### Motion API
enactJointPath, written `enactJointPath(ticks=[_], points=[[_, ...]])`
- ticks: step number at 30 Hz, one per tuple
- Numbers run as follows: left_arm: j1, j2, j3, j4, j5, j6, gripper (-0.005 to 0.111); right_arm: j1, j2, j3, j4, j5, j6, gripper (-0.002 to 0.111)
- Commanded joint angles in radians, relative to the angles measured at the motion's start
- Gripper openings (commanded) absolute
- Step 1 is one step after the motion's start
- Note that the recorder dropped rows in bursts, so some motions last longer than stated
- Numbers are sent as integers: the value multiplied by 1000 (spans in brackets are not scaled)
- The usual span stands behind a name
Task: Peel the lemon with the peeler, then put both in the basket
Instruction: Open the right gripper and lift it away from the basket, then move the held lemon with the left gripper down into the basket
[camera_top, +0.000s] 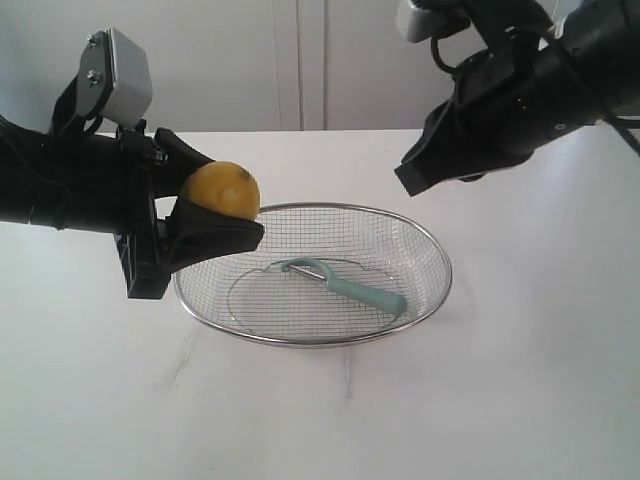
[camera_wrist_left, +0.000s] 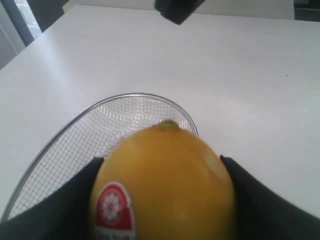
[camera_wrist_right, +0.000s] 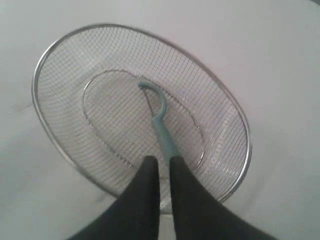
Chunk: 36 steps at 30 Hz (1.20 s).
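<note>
Lemon (camera_top: 222, 190) is sitting clamped in the left gripper (camera_top: 235, 197) in the exterior view, one black finger pressing over it and the other cradling it from below. It is hanging well above the basket (camera_top: 432, 255), over the rim on the left arm's side, and is not touching the wire. The peeler (camera_top: 350, 285) is lying flat on the basket's mesh floor, its loop head pointing toward the lemon's side and its teal handle angling toward the opposite rim. The right gripper (camera_top: 408, 180) is hovering well above the basket's far rim, its black fingers drawn together into a blunt point with nothing between them. The basket is resting on a white table (camera_top: 500, 400).

Seen from the left wrist, the lemon (camera_wrist_left: 165, 180) is filling the space between the left gripper's (camera_wrist_left: 160, 162) two dark fingers (camera_wrist_left: 260, 200), which are gripping it on both flanks. A round red-and-white sticker (camera_wrist_left: 114, 207) is showing on its skin. Part of the basket's rim (camera_wrist_left: 135, 95) and mesh is curving out beyond the fruit.

From the right wrist, the right gripper (camera_wrist_right: 161, 161) is looking down into the basket (camera_wrist_right: 37, 70), its fingers (camera_wrist_right: 145, 185) nearly meeting with only a thin slit between them, grasping nothing. The peeler (camera_wrist_right: 160, 125) is lying inside the basket near its middle, blade loop farther from the fingers and handle end pointing toward them.
</note>
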Motion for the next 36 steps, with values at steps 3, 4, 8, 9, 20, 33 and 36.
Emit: enactJointPath(ticks=[3,4,8,9,20,33,36], points=[[-2,-10,2,-19,-46,-6,0,-1,-27,11,-20,143,56,0],[-2,-10,2,-19,-70,-6,0,-1,-27,15,-29,143,61,0],[-2,-6,2,-49,-178,-6,0,-1,-27,20,-81,149,125,0],[-2,-3,2,-74,-202,-4,0,-1,-27,20,-93,151,138,0],[-2,113,-49,-267,-247,111,0,-1,-27,20,-104,179,168,0],[-2,342,-194,-347,-180,111,0,-1,-27,20,-104,212,169,0],[-3,396,-207,-409,-168,108,0,-1,-27,20,-104,214,169,0]])
